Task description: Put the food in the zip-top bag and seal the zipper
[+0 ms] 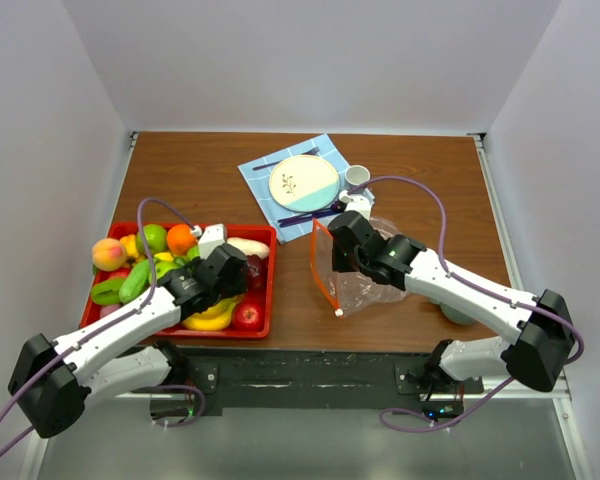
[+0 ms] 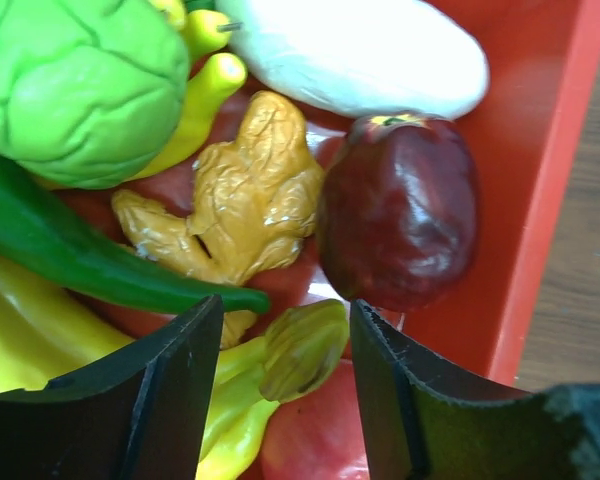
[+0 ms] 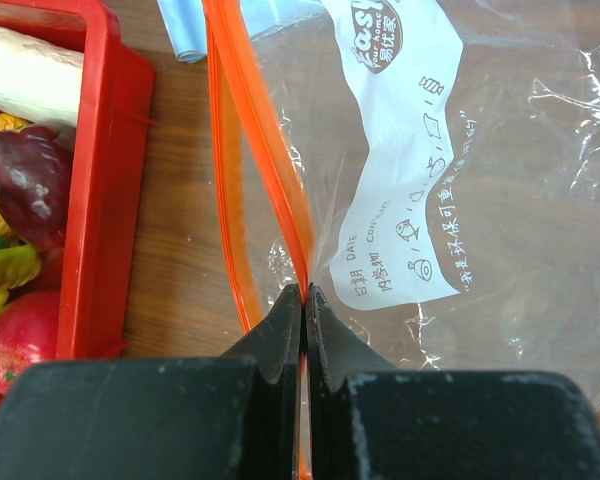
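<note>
The food lies in a red tray [image 1: 272,285]: peach [image 1: 108,254], green apple [image 1: 154,237], orange [image 1: 181,238], cucumber [image 1: 135,281], bananas [image 1: 212,316], red apple [image 1: 247,316]. My left gripper [image 1: 230,275] is open low over the tray; in the left wrist view [image 2: 285,310] the bananas' stem end [image 2: 305,345] sits between the jaws, untouched, above the red apple [image 2: 310,440]. My right gripper [image 1: 342,240] is shut on the zipper [image 3: 265,150], holding the upper strip of the zip-top bag [image 1: 365,285] above the lower strip, so the mouth gapes toward the tray. The white slider [image 1: 338,313] is at the near end.
A dark red fruit [image 2: 400,210], ginger [image 2: 250,190], a white radish [image 2: 360,50] and a green cabbage [image 2: 75,85] crowd the tray. Behind the bag lie a blue napkin [image 1: 270,200] with a plate [image 1: 303,181] and a cup [image 1: 356,177].
</note>
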Available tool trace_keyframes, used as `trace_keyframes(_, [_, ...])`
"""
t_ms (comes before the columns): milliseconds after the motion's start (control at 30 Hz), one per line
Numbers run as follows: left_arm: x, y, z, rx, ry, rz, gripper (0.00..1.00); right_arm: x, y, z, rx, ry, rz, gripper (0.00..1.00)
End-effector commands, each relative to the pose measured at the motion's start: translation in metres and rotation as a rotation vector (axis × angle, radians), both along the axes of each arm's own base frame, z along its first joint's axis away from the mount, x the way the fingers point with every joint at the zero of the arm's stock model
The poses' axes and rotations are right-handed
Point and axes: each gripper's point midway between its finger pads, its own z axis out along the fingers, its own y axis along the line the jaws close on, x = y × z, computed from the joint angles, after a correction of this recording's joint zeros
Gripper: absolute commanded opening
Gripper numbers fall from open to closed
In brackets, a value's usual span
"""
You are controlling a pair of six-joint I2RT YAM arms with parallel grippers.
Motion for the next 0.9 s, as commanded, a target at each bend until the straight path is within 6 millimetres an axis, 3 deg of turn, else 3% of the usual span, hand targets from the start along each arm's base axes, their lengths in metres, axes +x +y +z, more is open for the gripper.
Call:
trace_keyframes(0, [0.009, -0.007, 0.023, -0.060, -0.065, -0.005, 0.62, 0.002, 0.001, 0.006, 0.026, -0.022, -0.013, 0.00])
trace_keyframes(133, [0.016, 0.011, 0.053, -0.023, -0.128, 0.088, 0.72, 0.002, 0.003, 0.007, 0.030, -0.019, -0.006, 0.00])
trace_keyframes(233, [0.019, 0.041, 0.077, 0.069, -0.147, 0.202, 0.88, 0.002, 0.003, 0.010, 0.031, -0.029, -0.002, 0.00])
trace_keyframes(267, [0.019, 0.049, 0.080, 0.079, -0.149, 0.256, 1.00, 0.003, 0.002, 0.010, 0.028, -0.031, -0.002, 0.00])
trace_keyframes(400, [0.019, 0.085, 0.101, 0.130, -0.156, 0.387, 1.00, 0.002, 0.002, 0.009, 0.025, -0.030, 0.010, 0.00])
trace_keyframes(600, [0.013, 0.133, 0.108, 0.187, -0.144, 0.527, 1.00, -0.002, 0.002, 0.006, 0.040, -0.029, 0.026, 0.00])
trace_keyframes(733, [0.012, 0.150, 0.111, 0.198, -0.148, 0.566, 1.00, -0.003, 0.002, 0.005, 0.040, -0.028, 0.030, 0.00])
trace_keyframes(867, [0.008, 0.157, 0.095, 0.206, -0.100, 0.585, 1.00, -0.004, 0.002, 0.005, 0.038, -0.027, 0.036, 0.00])
